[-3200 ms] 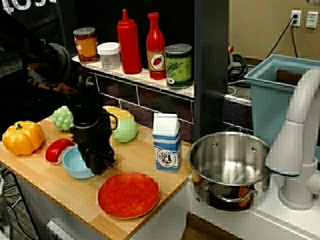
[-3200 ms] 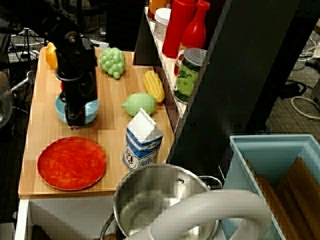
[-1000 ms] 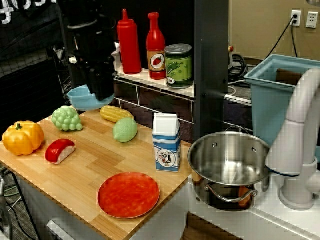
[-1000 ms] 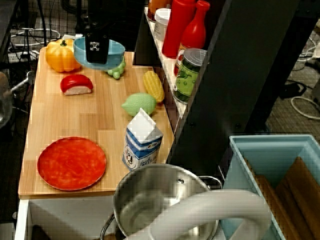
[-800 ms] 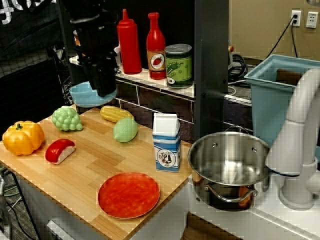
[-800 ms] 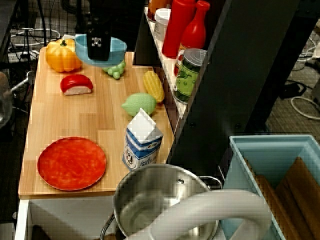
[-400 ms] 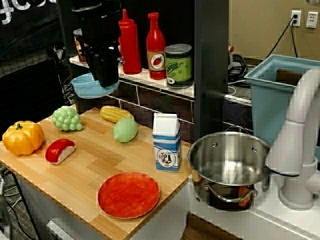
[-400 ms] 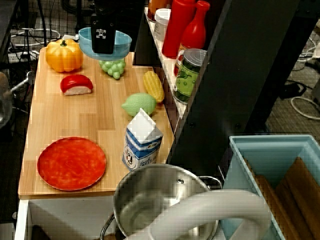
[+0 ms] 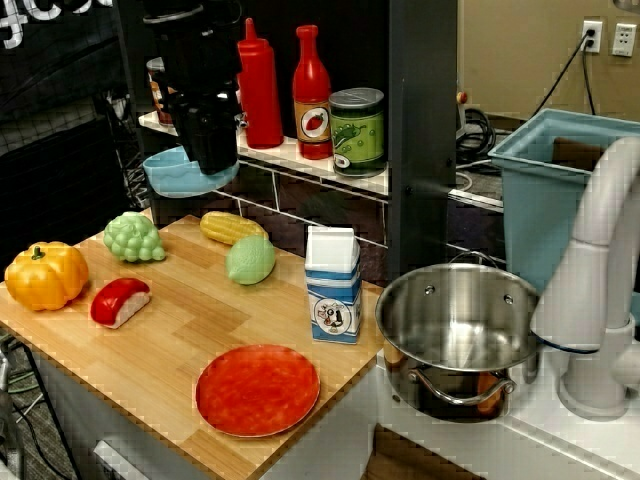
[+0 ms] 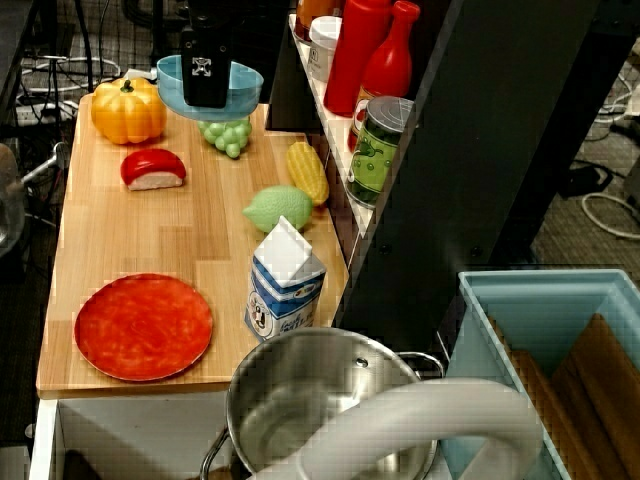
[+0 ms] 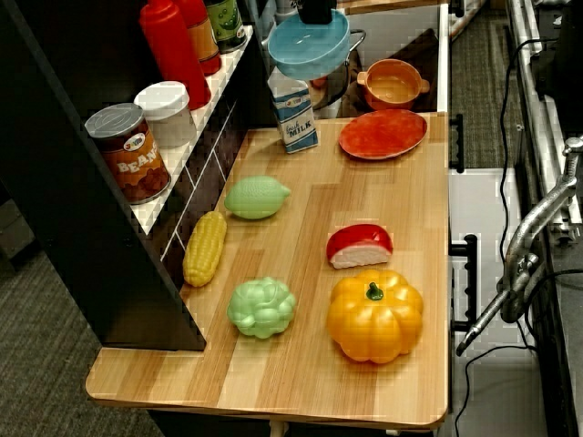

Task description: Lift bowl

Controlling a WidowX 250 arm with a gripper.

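the bowl [image 9: 185, 172] hangs in the air, well clear of the wooden table [image 9: 180, 330], and we see it pinched at its rim by the black claw [image 9: 212, 150], one finger inside the bowl and the rest of the claw over its edge. in the view from the shelf side the bowl [image 10: 210, 87] sits above the green grapes [image 10: 225, 133], with the claw [image 10: 205, 75] gripping its near wall. in the view from the far end of the table the bowl [image 11: 310, 44] shows at the top of the picture, its hollow open upward and level as far as we can tell, the claw [image 11: 315, 11] mostly cut off by the frame edge.

taking the bowl as our mark: below it and toward the table's outer edge lie the grapes [image 9: 134, 237], the orange pumpkin [image 9: 45, 274] and the red-and-white slice [image 9: 120, 300]. below it toward the shelf side lie the corn cob [image 9: 232, 227] and the pale green lemon [image 9: 250, 259]. farther along the table from the bowl stand the milk carton [image 9: 333, 284] and the red plate [image 9: 257, 389], and beyond those the steel pot [image 9: 458, 325]. behind the bowl, on the shelf [image 9: 300, 160], stand the red squeeze bottle [image 9: 259, 88], the sauce bottle [image 9: 312, 95] and the green can [image 9: 357, 131].
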